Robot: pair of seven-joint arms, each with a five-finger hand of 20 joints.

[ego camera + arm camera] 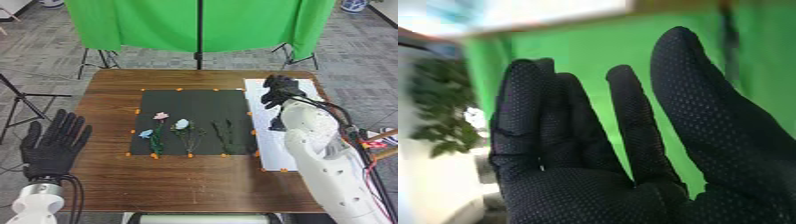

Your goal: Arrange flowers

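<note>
In the head view, my left hand is at the table's left edge, palm flat and fingers straight. My right hand is over the upper part of the white board, away from the flowers. The right wrist view has my right hand with relaxed, fairly straight fingers and nothing held. On the black mat lie a pink flower, a light blue flower, a white flower and dark green stems. A dark shadow on the white board is partly hidden by the right arm.
Orange tape pieces line the mat and board. The brown wooden table extends around them. Behind it are a green cloth and stands. Dark cables hang beside my right arm.
</note>
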